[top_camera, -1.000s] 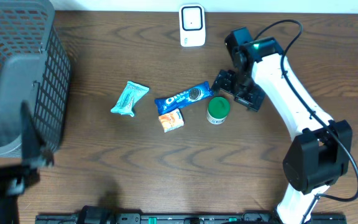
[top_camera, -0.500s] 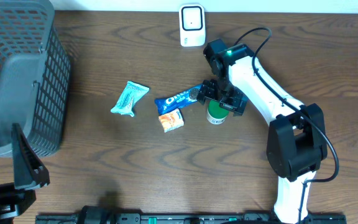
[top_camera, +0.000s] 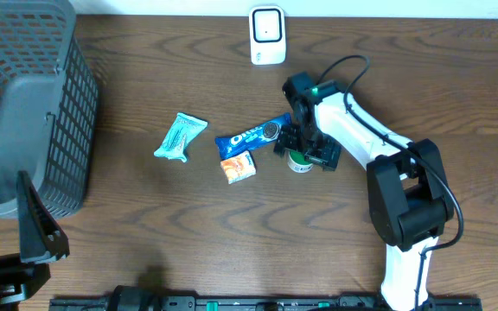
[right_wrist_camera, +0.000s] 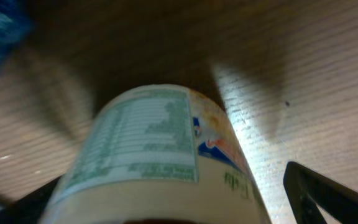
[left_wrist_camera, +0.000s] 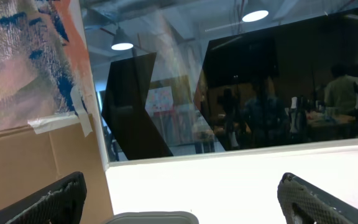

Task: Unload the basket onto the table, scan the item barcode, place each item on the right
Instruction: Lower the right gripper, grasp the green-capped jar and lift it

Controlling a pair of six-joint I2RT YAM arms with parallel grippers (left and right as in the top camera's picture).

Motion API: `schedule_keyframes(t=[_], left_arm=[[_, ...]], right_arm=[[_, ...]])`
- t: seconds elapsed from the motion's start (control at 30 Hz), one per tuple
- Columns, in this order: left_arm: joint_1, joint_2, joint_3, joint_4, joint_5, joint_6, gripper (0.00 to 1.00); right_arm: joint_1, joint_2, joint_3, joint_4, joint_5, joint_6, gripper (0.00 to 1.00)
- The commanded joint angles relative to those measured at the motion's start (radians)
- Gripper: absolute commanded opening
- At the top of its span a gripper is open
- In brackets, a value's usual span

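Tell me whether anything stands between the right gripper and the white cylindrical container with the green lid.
Nothing visible does. The open right gripper hangs right over the white cylindrical container with the green lid, whose label fills the right wrist view. The blue cookie packet lies beside it, not between.

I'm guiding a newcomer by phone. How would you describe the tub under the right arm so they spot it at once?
From the white scanner at the far edge, come toward the near edge to the row of items. The tub sits at its right end, under the right pincer, beside the blue Oreo pack. It alone is round with a green lid.
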Motion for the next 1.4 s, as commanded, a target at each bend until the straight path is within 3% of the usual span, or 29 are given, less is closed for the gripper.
schedule_keyframes(t=[0.0, 0.2, 0.43, 0.87, 1.1, 1.37], left_arm=[[0.003, -0.005, -0.004, 0.013, 0.0, 0.002, 0.98], [0.003, -0.005, -0.004, 0.017, 0.0, 0.002, 0.98], [0.003, -0.005, -0.004, 0.019, 0.0, 0.002, 0.98], [0.003, -0.005, -0.004, 0.019, 0.0, 0.001, 0.98], [0.003, -0.005, -0.004, 0.019, 0.001, 0.001, 0.98], [0.003, -0.005, -0.004, 0.02, 0.001, 0.001, 0.98]], right_arm=[[0.009, 0.021, -0.049, 0.029, 0.002, -0.01, 0.95], [0.009, 0.021, -0.123, 0.123, 0.002, -0.008, 0.59], [-0.001, 0.02, -0.074, 0.055, -0.121, -0.063, 0.43], [-0.043, 0.02, 0.283, -0.496, -0.302, -0.269, 0.49], [-0.042, 0.02, 0.306, -0.61, -0.542, -0.51, 0.49], [-0.039, 0.02, 0.305, -0.655, -0.543, -0.556, 0.49]])
